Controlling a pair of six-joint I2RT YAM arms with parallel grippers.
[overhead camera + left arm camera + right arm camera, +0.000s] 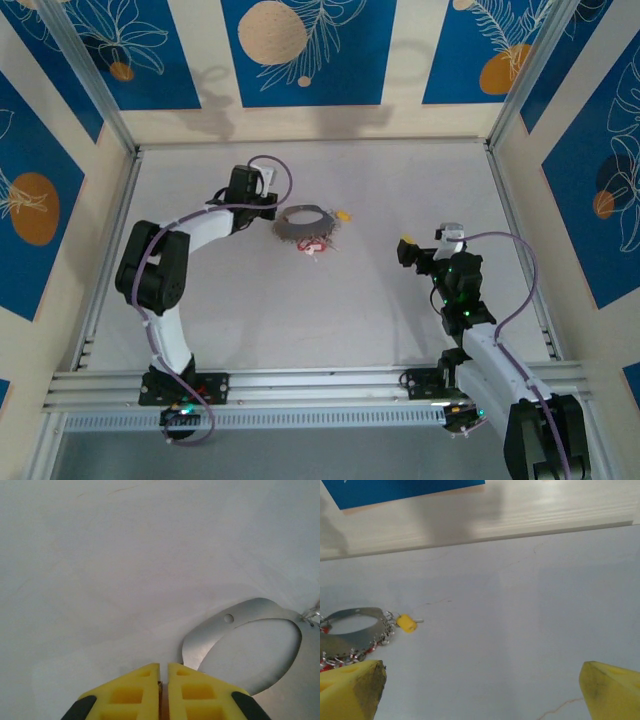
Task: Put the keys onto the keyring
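Keyring (pixel 303 220) flat on desk, far of centre

Wide grey metal band on the pale desk (pixel 400 180), with a yellow key (pixel 344 214) just beside it and a red key (pixel 314 246) at its near edge. Blue leaf-print walls (pixel 310 50) stand around. Left tool (pixel 163 690), fingers together, sits at the rim. Right tool (pixel 482 680), spread wide, is well apart.

Left gripper (pixel 163 668), jaws almost together (a thin slit), keyring (pixel 216 628) just beside, pale table (pixel 100 580) beneath.

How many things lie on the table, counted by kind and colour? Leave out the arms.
Ring: 1
Yellow key: 1
Red key: 1, as far as the blur lets me tell
Total: 3
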